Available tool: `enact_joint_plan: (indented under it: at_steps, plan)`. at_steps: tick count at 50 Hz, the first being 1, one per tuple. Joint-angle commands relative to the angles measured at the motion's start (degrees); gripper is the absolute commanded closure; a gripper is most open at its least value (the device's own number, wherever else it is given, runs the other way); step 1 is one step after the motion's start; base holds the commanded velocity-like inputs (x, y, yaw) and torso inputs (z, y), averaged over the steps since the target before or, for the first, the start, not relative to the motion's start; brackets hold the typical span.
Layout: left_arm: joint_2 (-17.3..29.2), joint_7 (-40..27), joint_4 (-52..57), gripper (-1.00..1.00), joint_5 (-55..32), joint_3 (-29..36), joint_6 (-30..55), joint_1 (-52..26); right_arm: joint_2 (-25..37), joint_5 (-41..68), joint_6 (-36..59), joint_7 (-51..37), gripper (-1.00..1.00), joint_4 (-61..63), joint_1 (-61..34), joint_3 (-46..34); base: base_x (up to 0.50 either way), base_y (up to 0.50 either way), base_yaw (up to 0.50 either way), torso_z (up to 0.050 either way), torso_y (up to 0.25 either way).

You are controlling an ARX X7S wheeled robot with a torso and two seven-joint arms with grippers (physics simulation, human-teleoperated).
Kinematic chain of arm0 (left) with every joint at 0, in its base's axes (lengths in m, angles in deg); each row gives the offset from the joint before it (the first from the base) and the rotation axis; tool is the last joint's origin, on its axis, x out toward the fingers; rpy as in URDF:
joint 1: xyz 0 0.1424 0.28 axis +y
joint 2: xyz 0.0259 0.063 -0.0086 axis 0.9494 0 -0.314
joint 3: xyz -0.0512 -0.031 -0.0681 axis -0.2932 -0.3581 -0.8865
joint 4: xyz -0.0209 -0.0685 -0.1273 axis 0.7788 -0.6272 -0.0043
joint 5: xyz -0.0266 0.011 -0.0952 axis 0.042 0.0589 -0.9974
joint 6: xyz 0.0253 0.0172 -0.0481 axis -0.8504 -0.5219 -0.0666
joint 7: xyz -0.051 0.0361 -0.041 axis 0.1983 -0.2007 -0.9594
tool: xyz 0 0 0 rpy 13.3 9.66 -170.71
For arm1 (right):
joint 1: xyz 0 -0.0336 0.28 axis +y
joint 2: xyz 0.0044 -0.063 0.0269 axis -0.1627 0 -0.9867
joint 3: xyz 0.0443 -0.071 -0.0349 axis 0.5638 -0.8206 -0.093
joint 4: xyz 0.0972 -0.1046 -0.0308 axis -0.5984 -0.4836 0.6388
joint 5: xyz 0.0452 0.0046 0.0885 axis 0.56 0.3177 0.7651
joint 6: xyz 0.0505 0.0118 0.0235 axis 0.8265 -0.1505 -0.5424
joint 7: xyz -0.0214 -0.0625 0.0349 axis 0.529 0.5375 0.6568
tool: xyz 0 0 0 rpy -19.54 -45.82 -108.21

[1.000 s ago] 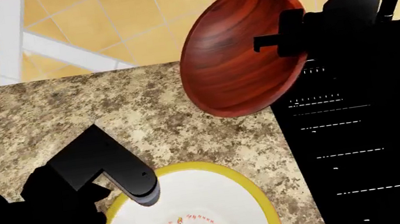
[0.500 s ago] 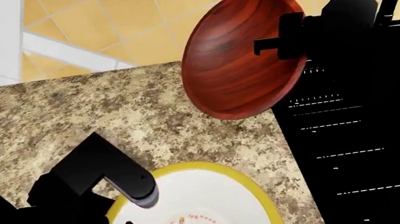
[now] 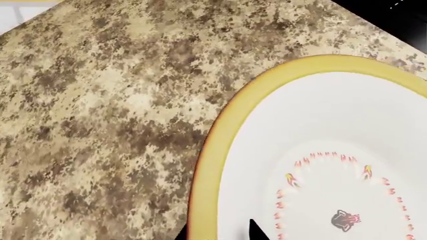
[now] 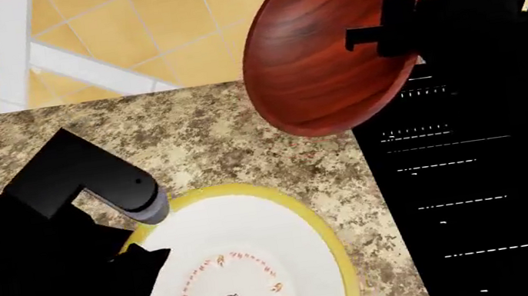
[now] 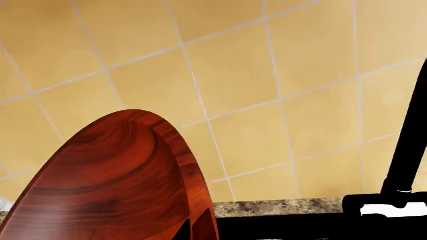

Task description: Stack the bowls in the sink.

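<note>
Right hand (image 4: 387, 30) has the wooden bowl (image 4: 327, 46) up in the air, clamped on its rim and tipped nearly on edge, hollow facing the head camera. It hangs at about one o'clock in the head view, over the seam between the desk (image 4: 26, 150) and the sink (image 4: 487, 186). So one bowl is lifted but not yet in the basin.

Down at seven o'clock, the left hand (image 4: 149, 288) sits at the edge of the white bowl (image 4: 250, 266), which it holds by the rim over the desk just beside the sink. One dark fingertip shows over the inside of the rim in the wrist view; it's pinching, not merely poised.

My read: early going. Neither bowl is in the sink, nothing stacked; both must travel right and nest.

Textures now: the wooden bowl is deep, glossy reddish-brown with dark grain bands. The white one is wide and shallow, smooth, yellow-rimmed, with a ring of small red marks. The desk is speckled beige granite; the sink is flat glossy black with faint ribbing.
</note>
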Motion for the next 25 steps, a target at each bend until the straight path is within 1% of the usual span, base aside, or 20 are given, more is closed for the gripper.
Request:
enact_joint_plan:
  at_steps: [1,11,15,17,25]
  plan:
    - [3.10,-1.33,-1.20,1.00,3.94,-1.80,0.03,-2.19,1.79,-2.63,-1.71,-1.36,1.00,2.05,-0.59,2.07,0.00,0.00,0.00,0.000,0.000]
    - [5.32,-0.33,-1.85,1.00,6.28,-6.57,-3.13,-3.83,2.50,0.66,-2.54,-1.00,1.00,3.19,0.98,3.33,0.00,0.00,0.00,0.000,0.000]
    - [6.85,-0.79,-1.35,1.00,5.73,-8.19,-4.54,-5.20,2.61,1.07,-2.96,-1.16,1.00,3.60,1.40,3.64,0.00,0.00,0.00,0.000,0.000]
    - [7.74,-0.83,-1.24,1.00,5.64,-9.77,-6.57,-5.70,2.65,1.16,-2.98,-1.16,1.00,3.69,1.44,3.70,0.00,0.00,0.00,0.000,0.000]
    - [9.02,-1.56,-1.97,1.00,7.10,-13.83,-9.84,-9.35,2.14,1.40,-4.18,-0.41,1.00,3.45,2.46,4.11,0.00,0.00,0.00,0.000,0.001]
